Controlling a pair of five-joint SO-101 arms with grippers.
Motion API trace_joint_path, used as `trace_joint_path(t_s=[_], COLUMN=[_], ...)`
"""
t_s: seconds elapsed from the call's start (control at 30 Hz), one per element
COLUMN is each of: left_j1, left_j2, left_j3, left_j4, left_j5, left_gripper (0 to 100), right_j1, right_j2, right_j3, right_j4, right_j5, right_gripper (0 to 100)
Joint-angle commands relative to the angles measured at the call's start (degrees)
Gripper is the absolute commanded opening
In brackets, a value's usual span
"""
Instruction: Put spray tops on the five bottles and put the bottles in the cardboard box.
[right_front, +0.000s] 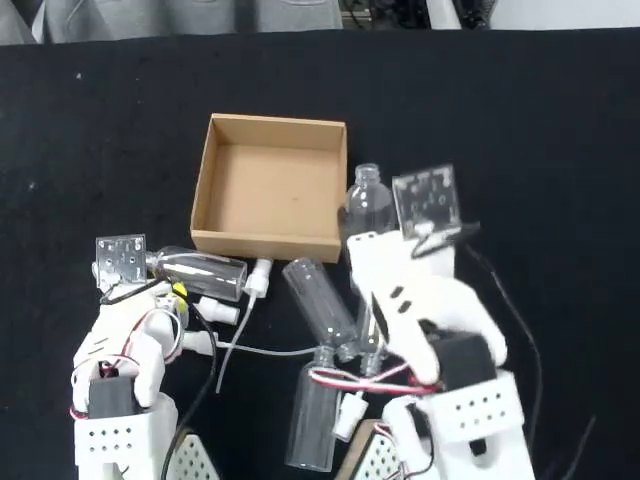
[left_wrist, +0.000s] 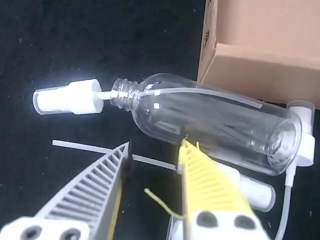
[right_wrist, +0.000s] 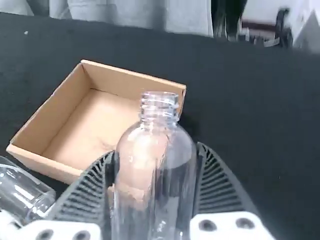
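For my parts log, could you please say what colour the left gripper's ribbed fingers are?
Grey finger, yellow finger; left wrist view.

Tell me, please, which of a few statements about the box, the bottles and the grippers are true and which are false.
1. The cardboard box has no bottle in it. True.
2. The upright bottle held by the right gripper already carries a spray top. False: its threaded neck is bare.
3. The left gripper has its fingers shut on a bottle. False: they are open, and the lying bottle rests on the table beyond their tips.
4. The lying bottle is on its side next to the cardboard box. True.
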Motion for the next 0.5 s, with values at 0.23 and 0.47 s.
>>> trace_joint_path(t_s=[0.23,0.47], left_j1=[-0.04,0.13], left_j2=[-0.26,-0.26], left_j3=[-4.18,-9.54], left_j4=[0.26,4.48], left_j5=[-0.53,-0.62], left_gripper=[15,15], right_j1=[-1.05,-1.05], right_j2=[-19.56,-30.73], right_j3=[13.23,21.32], right_j4=[-10.81,-14.24], right_j5=[2.64,2.46], right_gripper=[6.4,6.4])
